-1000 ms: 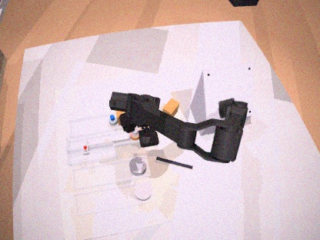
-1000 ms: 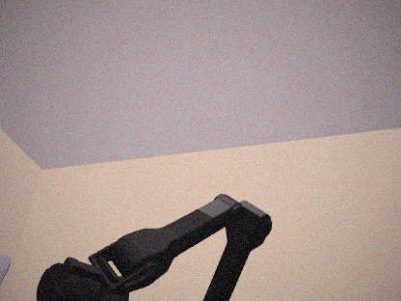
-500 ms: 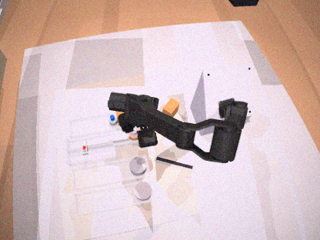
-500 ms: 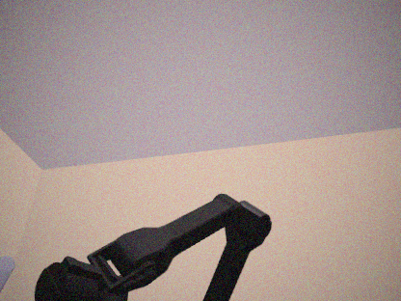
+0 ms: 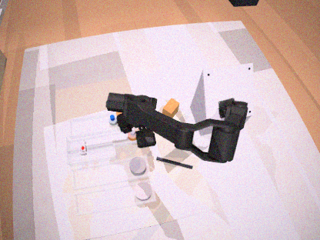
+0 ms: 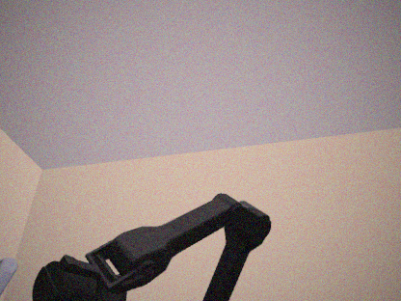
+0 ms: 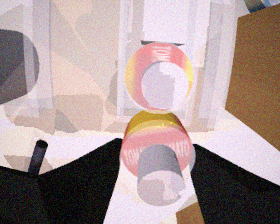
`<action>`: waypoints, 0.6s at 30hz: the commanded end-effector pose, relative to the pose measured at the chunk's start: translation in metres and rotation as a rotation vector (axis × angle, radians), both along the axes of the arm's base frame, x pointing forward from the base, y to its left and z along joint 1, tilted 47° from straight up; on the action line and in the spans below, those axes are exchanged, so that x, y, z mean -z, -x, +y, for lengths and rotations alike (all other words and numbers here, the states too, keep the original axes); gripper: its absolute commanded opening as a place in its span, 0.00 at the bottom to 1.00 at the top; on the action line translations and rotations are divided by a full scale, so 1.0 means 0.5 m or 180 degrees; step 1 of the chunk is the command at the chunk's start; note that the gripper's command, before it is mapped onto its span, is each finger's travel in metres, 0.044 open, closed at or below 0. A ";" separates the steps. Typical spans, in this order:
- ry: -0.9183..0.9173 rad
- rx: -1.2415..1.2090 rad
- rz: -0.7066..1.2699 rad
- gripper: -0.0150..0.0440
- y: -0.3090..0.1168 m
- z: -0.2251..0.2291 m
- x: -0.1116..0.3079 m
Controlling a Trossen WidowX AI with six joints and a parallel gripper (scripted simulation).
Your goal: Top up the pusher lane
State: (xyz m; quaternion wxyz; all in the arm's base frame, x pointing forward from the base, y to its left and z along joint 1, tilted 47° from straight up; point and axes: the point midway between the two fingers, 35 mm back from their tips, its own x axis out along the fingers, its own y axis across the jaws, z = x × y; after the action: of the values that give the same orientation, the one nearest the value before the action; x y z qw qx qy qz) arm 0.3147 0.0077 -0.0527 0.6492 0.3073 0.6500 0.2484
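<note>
My gripper (image 7: 156, 148) (image 5: 135, 131) is shut on a jar (image 7: 156, 136) with a pink label, a yellow band and a grey lid. The held jar is at the front end of the sprung lane, its lid toward the wrist camera. Its height over the lane floor and low front stop cannot be told. A matching jar (image 7: 134, 70) with a pale lid is in the lane, just beyond the held jar, in front of the pusher plate's dark edge (image 7: 162, 43). Clear walls (image 7: 122, 60) flank the lane. The jars' bases are hidden.
Beside the lane are a blue-capped item (image 5: 112, 118) and two pale round-topped items (image 5: 138, 165) (image 5: 143, 191). A black bar (image 5: 175, 162), an orange block (image 5: 171, 108) and an upright white panel (image 5: 227, 87) stand or lie on the table. The exterior view shows only the arm (image 6: 188, 222).
</note>
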 end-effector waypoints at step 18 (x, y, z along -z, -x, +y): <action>0.0009 0.0011 -0.0111 0.25 -0.036 -0.006 -0.007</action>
State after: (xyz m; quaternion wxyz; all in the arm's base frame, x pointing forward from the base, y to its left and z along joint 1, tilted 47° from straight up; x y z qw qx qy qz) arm 0.3208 0.0072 -0.0524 0.6490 0.3065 0.6504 0.2486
